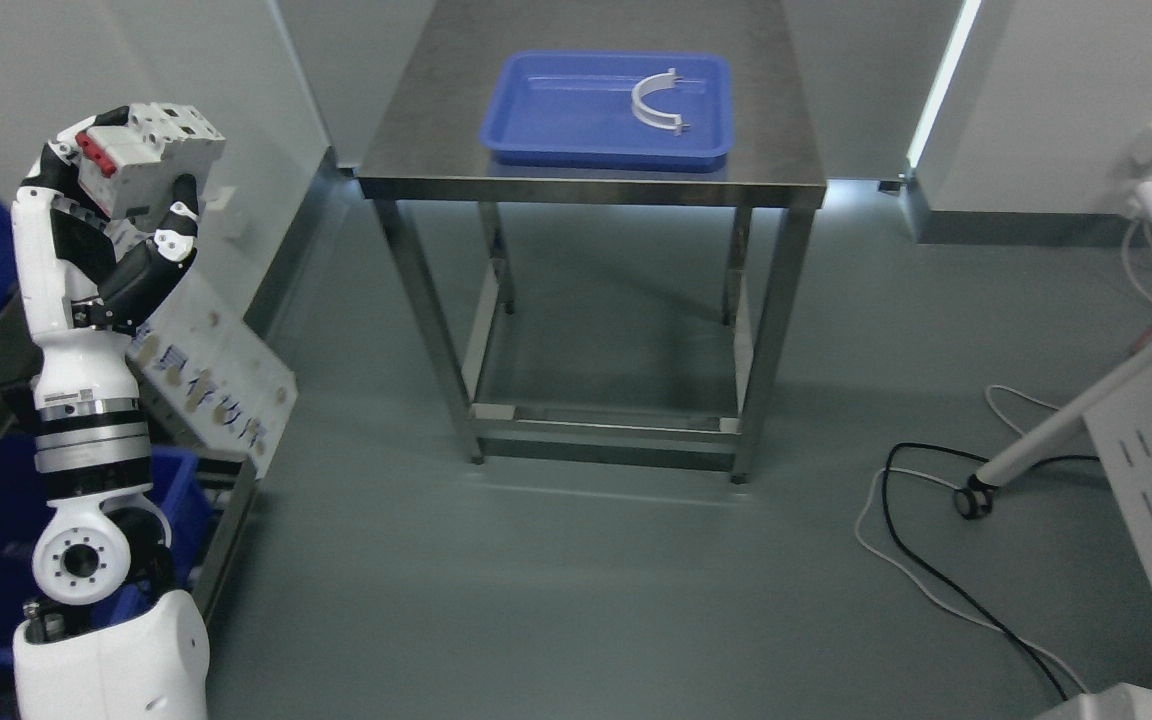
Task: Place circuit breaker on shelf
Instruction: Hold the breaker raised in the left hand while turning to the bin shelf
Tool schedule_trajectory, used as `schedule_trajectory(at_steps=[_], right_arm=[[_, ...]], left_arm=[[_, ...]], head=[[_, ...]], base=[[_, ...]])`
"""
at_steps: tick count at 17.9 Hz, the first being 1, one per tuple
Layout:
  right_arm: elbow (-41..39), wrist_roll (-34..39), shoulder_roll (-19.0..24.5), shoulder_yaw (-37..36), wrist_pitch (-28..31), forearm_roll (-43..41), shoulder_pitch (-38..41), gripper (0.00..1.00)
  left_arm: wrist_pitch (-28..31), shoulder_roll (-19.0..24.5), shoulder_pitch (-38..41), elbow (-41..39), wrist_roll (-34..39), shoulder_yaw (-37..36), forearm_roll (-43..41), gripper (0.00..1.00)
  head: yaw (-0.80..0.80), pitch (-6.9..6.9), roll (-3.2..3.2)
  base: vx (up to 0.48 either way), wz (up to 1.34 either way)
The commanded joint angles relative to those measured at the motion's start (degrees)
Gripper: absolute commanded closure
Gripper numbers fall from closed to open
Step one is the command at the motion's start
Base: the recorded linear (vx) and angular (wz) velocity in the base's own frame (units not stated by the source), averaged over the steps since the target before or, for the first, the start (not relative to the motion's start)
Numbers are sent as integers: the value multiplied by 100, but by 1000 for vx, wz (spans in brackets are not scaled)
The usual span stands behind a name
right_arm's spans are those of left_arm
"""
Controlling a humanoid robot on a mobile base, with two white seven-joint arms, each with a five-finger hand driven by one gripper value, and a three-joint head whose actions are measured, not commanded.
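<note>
The left hand (121, 215) is gripping the white circuit breaker (151, 160) by its flat sides, well left of the steel table (591, 185), and the rigid, blocky plastic body is looking compact, fairly light, somewhat slick, best pinched across broad faces.

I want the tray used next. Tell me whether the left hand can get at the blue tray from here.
Probably not yet. The left hand is shut on the circuit breaker at far left, well apart from the blue tray on the steel table. Nothing blocks the way.
</note>
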Motion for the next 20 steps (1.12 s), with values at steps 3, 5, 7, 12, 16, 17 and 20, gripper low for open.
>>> schedule_trajectory(at_steps=[3, 5, 7, 12, 16, 17, 20], right_arm=[[0, 5, -100, 114, 190, 2, -2, 0], [0, -4, -100, 114, 190, 2, -2, 0], [0, -4, -100, 114, 190, 2, -2, 0], [-9, -4, -100, 114, 190, 2, -2, 0], [0, -4, -100, 114, 190, 2, -2, 0], [0, 5, -100, 114, 190, 2, -2, 0], [0, -4, -100, 114, 190, 2, -2, 0]], left_arm=[[-18, 75, -91, -75, -8, -6, 31, 87], [26, 75, -100, -58, -173, -6, 14, 87], [26, 75, -118, -49, -332, -14, -4, 87], [44, 667, -783, 441, -1148, -426, -380, 88], [44, 1600, -1759, 2125, -2009, -1023, -1766, 87], [35, 1697, -1961, 2662, -2133, -1182, -2232, 87], [-18, 1795, -2699, 3806, -2248, -1595, -3044, 87]], head=[[0, 0, 0], [0, 0, 0], [0, 0, 0], [0, -1, 0], [0, -2, 0], [0, -2, 0], [0, -2, 0]], base=[[-368, 921], [-360, 1165], [-267, 1500], [-135, 1621], [53, 1077], [110, 658], [101, 535]])
